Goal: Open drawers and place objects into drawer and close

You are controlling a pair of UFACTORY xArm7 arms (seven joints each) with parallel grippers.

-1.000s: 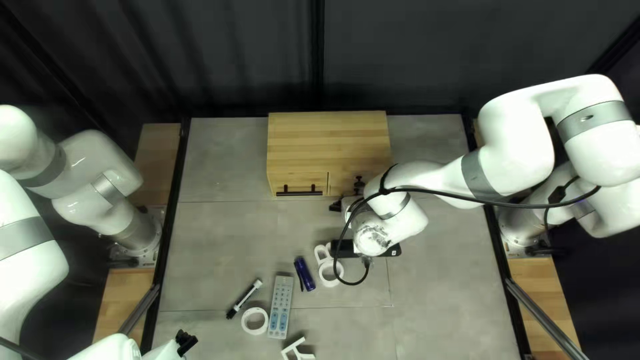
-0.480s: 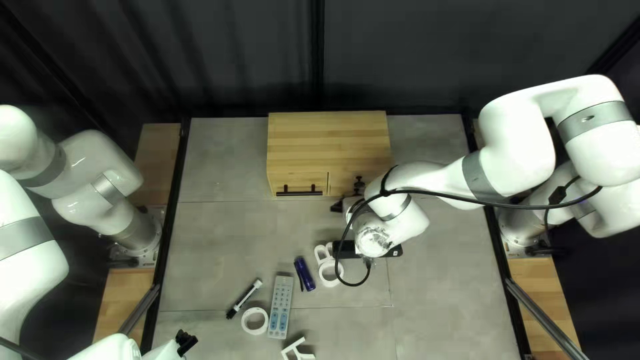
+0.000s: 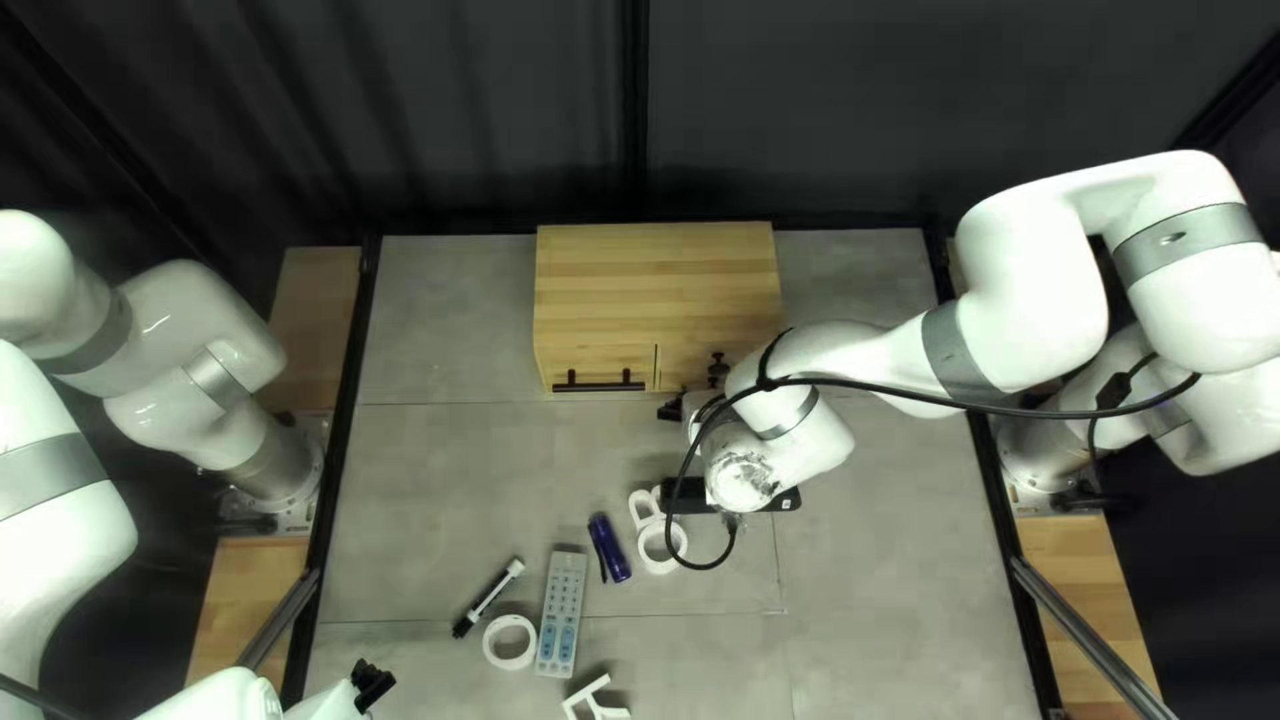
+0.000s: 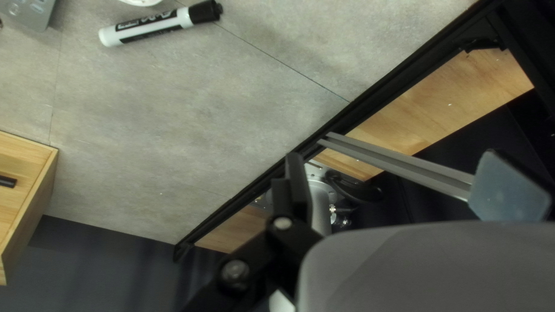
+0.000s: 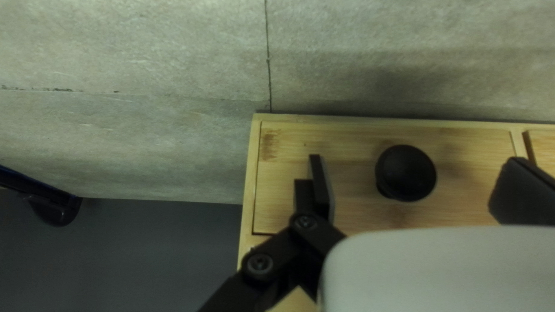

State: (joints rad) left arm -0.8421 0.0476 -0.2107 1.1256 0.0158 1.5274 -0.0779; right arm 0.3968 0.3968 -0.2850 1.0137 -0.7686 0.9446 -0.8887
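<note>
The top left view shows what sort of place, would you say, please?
Probably a robotics lab or test station: two robot arms stand at opposite edges of one table, a dark curtain hangs behind it, and a wooden cabinet and a marker are set out on it.

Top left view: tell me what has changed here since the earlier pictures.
My right arm's wrist has edged very slightly toward the view's left since half a second ago, back to about where it first was. No loose thing was visibly picked up or set down. Cabinet, remote, marker and left arm stayed put.
</note>
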